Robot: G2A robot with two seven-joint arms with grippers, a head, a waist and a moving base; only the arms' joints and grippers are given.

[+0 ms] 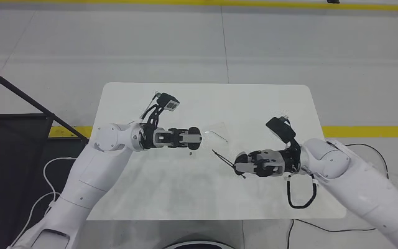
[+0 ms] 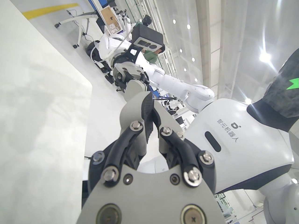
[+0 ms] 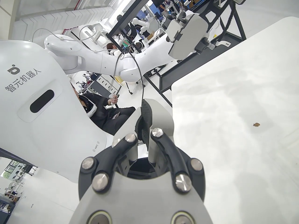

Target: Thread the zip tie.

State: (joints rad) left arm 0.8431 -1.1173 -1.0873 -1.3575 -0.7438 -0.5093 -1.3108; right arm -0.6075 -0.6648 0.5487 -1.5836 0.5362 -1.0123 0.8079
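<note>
Plainly, the coming move turns on the gap between the left hand and the one strip held above the desk [image 1: 267, 106]. The right hand [image 1: 238, 167] is clenched on the black zip tie [image 1: 222, 158], whose long axis runs diagonally from that hand toward the left hand [image 1: 198, 137]. The left hand's pads are pressed together, gripping nothing. The tie's looped end lies between the hands, short of the left one. I judge the right hand's tip must come a little further across. Count: two hands, one zip tie, one brown speck [image 3: 256, 124] on the desk.
</note>
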